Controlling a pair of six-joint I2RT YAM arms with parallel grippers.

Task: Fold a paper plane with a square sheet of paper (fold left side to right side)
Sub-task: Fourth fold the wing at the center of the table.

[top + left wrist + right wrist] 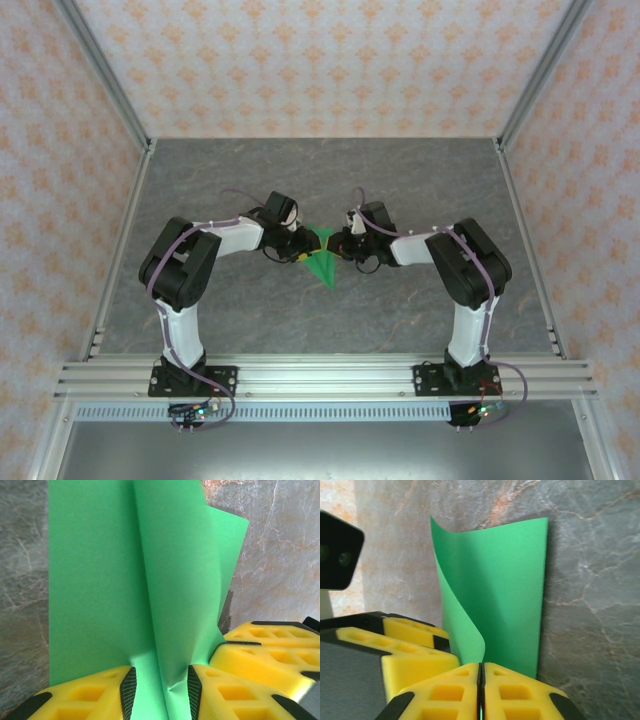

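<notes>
From above, the left tool (298, 250) and right tool (342, 246) are hiding much of the square sheet of paper (322, 268); the left wrist view is cropping its top.

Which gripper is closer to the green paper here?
Right, marginally: the right gripper is shut on an edge of the green paper, while the left gripper straddles its raised fold with jaws apart, from the opposite side.

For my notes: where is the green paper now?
In the top view the green paper is mid-table, between the left gripper and the right gripper.
</notes>
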